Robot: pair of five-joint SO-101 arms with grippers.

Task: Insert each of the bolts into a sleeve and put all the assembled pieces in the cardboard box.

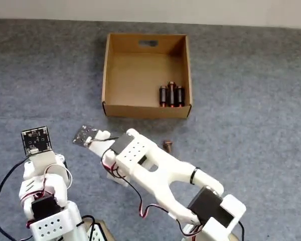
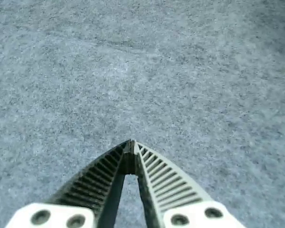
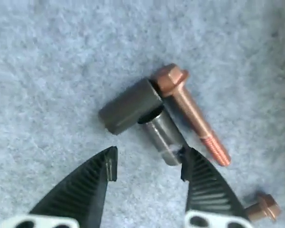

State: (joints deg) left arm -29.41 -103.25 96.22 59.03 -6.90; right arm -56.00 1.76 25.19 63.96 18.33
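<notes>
Hovering with jaws apart, one tip at the grey sleeve [image 3: 164,135], the dark sleeve [image 3: 130,107] and bolt [image 3: 192,114] just beyond, the right pincer [image 3: 149,164] may knock it away by closing off-centre.

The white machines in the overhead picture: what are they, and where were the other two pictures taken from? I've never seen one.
They are robot arms: a left arm and a right arm on a grey table. Each ends in a two-fingered gripper. The overhead picture comes from a fixed camera; the other two from small cameras on the wrists, looking forward past each gripper. The left gripper is shut and holds nothing. The right gripper is open near a dark sleeve and a greyer sleeve, with a copper bolt beside them and a second bolt nearby. The cardboard box holds three assembled pieces.
</notes>
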